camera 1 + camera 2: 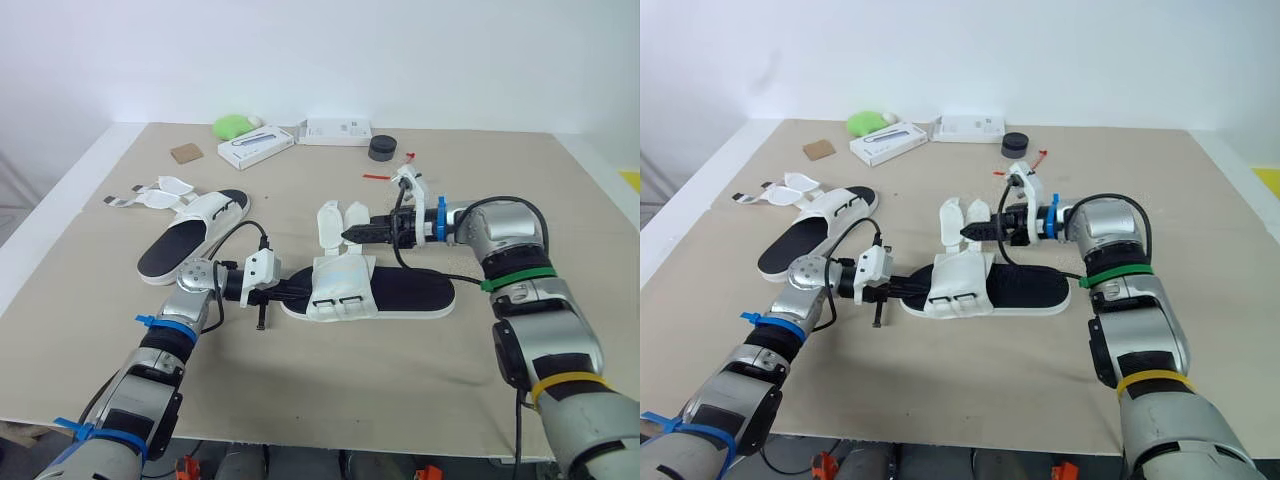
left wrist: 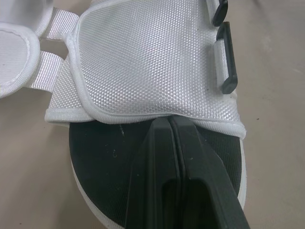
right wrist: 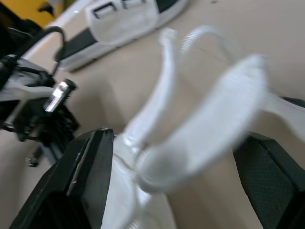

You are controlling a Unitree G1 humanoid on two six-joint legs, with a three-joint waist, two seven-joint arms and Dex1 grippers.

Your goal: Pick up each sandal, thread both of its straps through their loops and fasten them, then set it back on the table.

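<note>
Near the middle of the worktop, my left pincer, pressed together, pins the sandal at its footbed. My right pincer is spread around the straps. If I close off-centre, a floppy strap could slip free.

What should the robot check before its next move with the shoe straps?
1. The near sandal lies flat on the table: ok.
2. The left gripper is shut, on the black footbed: ok.
3. The right gripper is open around the straps: ok.
4. The straps are pinched: not ok.
5. The straps go through the black loops: not ok.
6. The far sandal is fastened: not ok, it lies undone.
</note>
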